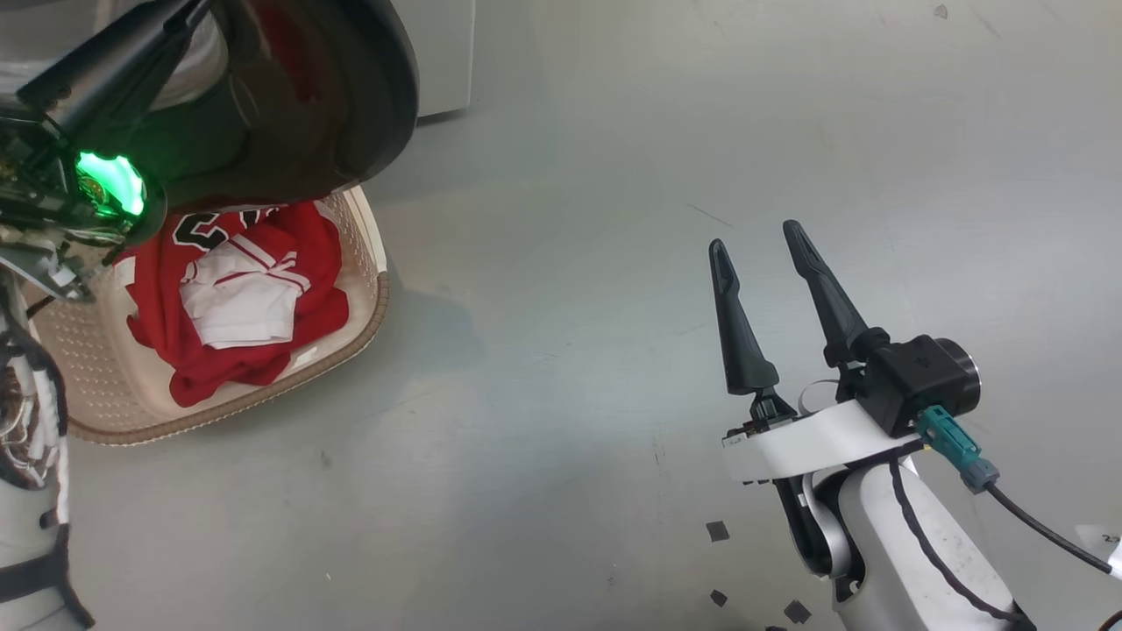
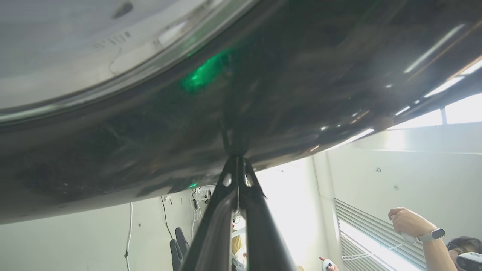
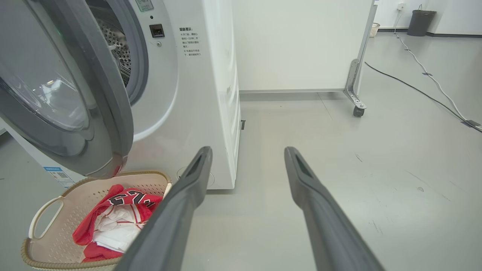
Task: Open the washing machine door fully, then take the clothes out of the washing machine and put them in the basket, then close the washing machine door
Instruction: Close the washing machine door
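Clothes (image 1: 237, 307) lie heaped in the basket (image 1: 88, 350), red fabric with white panels and dark lettering on top. In the right wrist view the same clothes (image 3: 113, 222) fill the near half of the basket (image 3: 56, 241), which stands on the grey floor (image 1: 570, 263) just in front of the washing machine (image 3: 211, 94). The washing machine door (image 3: 109, 94) is swung out from the opening, its lower edge hanging over the basket's back rim, and part of the steel drum (image 3: 116, 49) shows behind it. From the head view the washing machine door (image 1: 351, 105) covers the far end of the basket.

The left hand (image 2: 237, 162) has its two fingers drawn together, their tips against the glossy black ring of the washing machine door (image 2: 301, 94); a green glow reflects in that ring. The right hand (image 1: 752, 237) is spread wide and holds nothing, hanging over bare floor well to the right of the basket. In its own view the right hand (image 3: 248, 150) points toward the machine's corner.

Beyond the left hand, a person's hand (image 2: 408, 222) with a wristwatch is raised.
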Robot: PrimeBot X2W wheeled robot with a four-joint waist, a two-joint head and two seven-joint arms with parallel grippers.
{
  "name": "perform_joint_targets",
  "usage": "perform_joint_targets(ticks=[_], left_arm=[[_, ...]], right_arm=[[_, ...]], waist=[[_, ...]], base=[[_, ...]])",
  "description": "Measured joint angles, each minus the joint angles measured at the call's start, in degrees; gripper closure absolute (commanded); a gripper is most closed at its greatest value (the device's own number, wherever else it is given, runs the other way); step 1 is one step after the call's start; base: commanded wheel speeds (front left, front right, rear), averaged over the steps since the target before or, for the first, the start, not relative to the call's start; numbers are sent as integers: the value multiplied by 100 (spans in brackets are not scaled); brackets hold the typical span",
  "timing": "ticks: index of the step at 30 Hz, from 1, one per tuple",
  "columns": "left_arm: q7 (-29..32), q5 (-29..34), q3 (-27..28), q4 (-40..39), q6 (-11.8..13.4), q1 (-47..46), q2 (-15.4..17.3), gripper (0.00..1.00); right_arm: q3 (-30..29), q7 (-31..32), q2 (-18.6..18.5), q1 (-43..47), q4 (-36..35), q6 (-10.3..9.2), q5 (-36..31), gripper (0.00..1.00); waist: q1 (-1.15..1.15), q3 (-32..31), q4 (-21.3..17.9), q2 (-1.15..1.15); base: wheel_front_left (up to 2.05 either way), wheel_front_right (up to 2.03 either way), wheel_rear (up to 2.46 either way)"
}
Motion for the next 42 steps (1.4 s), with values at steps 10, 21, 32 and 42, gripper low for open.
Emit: perform_joint_targets(ticks=[10, 21, 32, 42], left_arm=[[-259, 307, -57, 531, 0, -558, -104, 100], [-502, 447, -29, 1079, -58, -868, -155, 100], [-505, 436, 55, 1452, -307, -792, -353, 100], [-469, 382, 160, 1588, -415, 37, -546, 100]], right_arm=[[4, 0, 7, -63, -3, -1, 3, 0], [45, 0, 9, -71, 2, -2, 37, 0], [-88, 0, 9, -70, 44, -43, 33, 0], [-211, 0, 7, -64, 236, -43, -43, 0]], waist=[[0, 33, -88, 0], [0, -5, -133, 0], [0, -141, 84, 0], [0, -419, 423, 0]], base=[[0, 0, 0], [0, 0, 0], [0, 0, 0], [0, 0, 0]])
